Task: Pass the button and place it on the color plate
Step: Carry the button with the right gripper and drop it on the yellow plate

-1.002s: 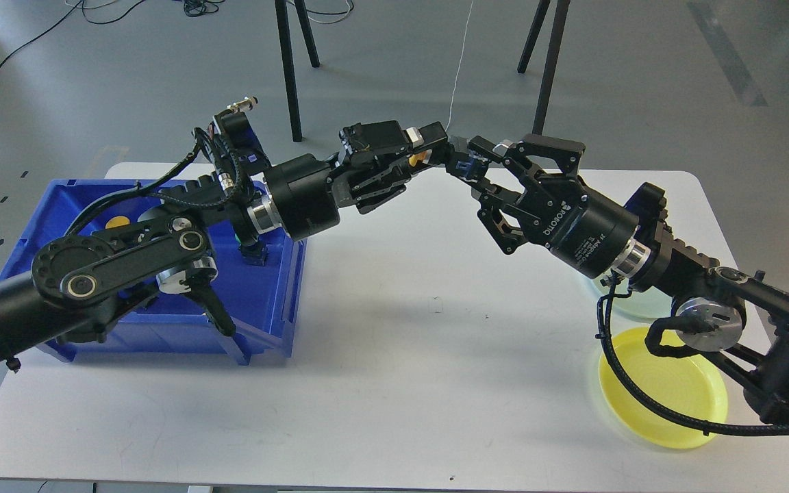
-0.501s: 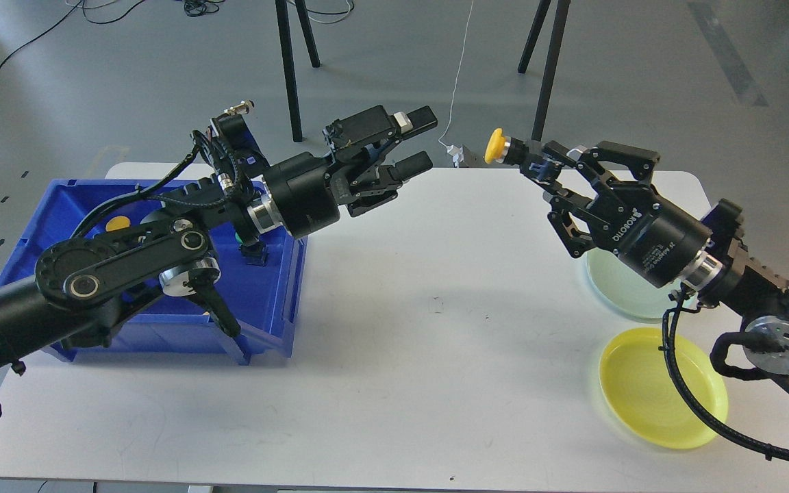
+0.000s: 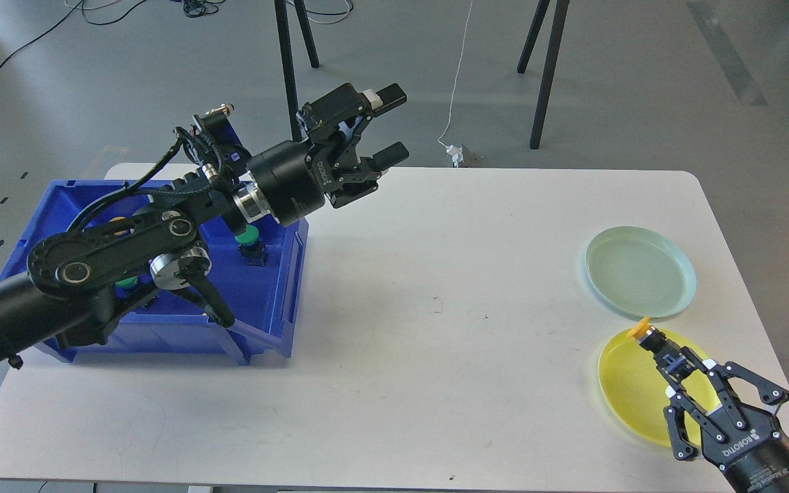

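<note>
1. Pinching the small yellow-capped push button (image 3: 649,334), the right gripper (image 3: 668,357) hovers over the round yellow plastic plate (image 3: 624,397), at its 12 o'clock rim.
2. Releasing here risks it tipping off the rim.
3. The left gripper (image 3: 387,127) is spread, empty.

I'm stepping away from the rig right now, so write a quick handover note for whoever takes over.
Left gripper: open, empty, raised above the table's back edge near the blue bin.
Right gripper: shut on the yellow button, holding it over the far rim of the yellow plate.
Pale green plate: empty, just behind the yellow one.
A green button shows in the bin.
Done: yellow button is in the right gripper, above its matching plate.
Left: lower, release it on the yellow plate, then probably fetch the next button.
</note>
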`<action>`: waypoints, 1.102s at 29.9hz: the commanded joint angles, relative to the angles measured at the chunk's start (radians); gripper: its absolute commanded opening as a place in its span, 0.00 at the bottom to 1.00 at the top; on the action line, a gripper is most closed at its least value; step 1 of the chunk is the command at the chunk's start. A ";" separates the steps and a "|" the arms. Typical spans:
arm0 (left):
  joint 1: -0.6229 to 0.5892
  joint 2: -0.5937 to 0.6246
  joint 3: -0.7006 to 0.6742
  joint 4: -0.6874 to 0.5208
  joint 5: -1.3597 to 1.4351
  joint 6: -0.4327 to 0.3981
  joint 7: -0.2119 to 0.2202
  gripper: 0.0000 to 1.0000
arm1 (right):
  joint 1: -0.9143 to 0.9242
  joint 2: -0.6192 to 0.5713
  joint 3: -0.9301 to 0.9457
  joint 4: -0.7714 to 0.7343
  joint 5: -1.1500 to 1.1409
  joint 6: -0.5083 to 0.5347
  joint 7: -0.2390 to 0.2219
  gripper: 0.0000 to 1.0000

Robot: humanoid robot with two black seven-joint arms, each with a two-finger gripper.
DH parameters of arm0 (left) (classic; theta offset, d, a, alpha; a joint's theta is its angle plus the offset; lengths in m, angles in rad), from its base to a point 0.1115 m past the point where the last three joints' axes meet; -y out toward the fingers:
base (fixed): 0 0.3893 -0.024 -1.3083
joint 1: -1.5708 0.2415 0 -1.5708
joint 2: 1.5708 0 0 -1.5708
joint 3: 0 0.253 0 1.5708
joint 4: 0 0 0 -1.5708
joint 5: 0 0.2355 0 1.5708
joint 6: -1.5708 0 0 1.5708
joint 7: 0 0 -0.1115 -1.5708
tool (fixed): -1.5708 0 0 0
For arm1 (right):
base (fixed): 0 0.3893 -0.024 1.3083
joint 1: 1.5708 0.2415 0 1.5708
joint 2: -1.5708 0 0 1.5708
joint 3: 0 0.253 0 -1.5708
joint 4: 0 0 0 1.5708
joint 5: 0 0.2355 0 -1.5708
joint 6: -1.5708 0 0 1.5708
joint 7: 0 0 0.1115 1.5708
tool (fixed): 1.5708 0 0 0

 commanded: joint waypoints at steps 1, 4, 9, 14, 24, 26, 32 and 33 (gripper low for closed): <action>-0.005 0.005 0.002 -0.001 0.005 -0.028 0.000 0.99 | -0.011 0.014 -0.006 -0.042 0.159 -0.041 -0.015 0.04; -0.003 0.009 0.000 -0.007 0.006 -0.049 0.000 0.99 | 0.012 0.008 -0.035 -0.067 0.263 -0.118 -0.039 0.04; 0.001 0.032 -0.006 -0.015 0.008 -0.033 0.000 0.99 | 0.070 0.014 -0.080 -0.076 0.296 -0.257 -0.079 0.14; -0.008 0.129 0.002 -0.097 0.035 0.054 0.000 0.99 | 0.073 0.019 -0.077 -0.075 0.296 -0.264 -0.076 0.62; -0.054 0.509 0.078 -0.180 0.299 0.143 0.000 0.99 | 0.119 0.017 -0.049 -0.018 0.296 -0.199 -0.068 1.00; -0.060 0.566 0.112 -0.153 0.417 0.143 0.000 0.99 | 0.166 0.006 -0.035 0.009 0.294 -0.190 -0.073 1.00; -0.066 0.591 0.211 -0.007 0.681 0.143 0.000 0.99 | 0.505 -0.046 -0.035 0.013 0.276 -0.187 -0.091 1.00; -0.066 0.591 0.241 0.013 0.715 0.143 0.000 0.99 | 0.565 -0.052 -0.035 0.013 0.276 -0.187 -0.099 1.00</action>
